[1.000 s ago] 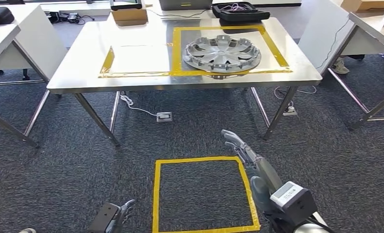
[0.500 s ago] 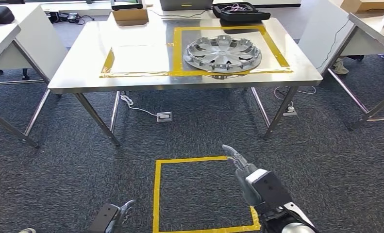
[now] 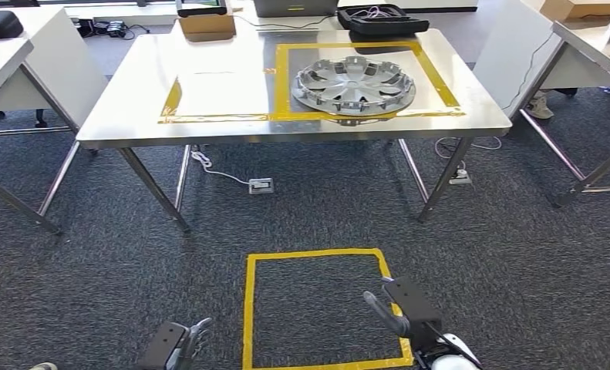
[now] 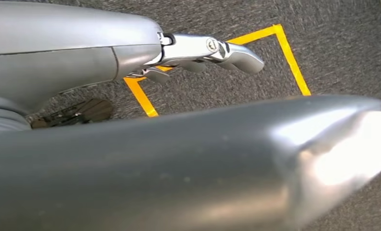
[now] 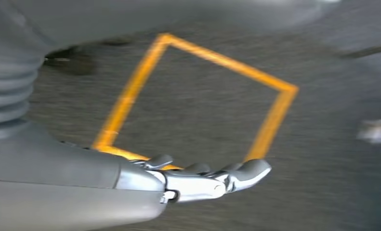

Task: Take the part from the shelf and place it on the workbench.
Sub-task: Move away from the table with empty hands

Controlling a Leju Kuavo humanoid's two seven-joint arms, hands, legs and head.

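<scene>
The hubcap [image 3: 353,85] lies flat on the counter [image 3: 209,123], inside its yellow taped frame [image 3: 280,77]. Low before the counter, both hands hold nothing: left hand [image 3: 180,346], right hand [image 3: 402,307]. Wrist views add fingers [image 5: 212,179] lying straight, slightly apart, over the floor square [image 3: 247,308]

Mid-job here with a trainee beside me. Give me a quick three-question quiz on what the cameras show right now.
1. True or false: the silver plastic hubcap lies inside the yellow tape rectangle on the steel workbench.
2. What is the right hand holding? A) the hubcap B) nothing C) a cable
3. Fill in: on the grey carpet, between the robot and the workbench, there is a yellow tape ____.

Key: 1 true; 2 B; 3 square.
</scene>
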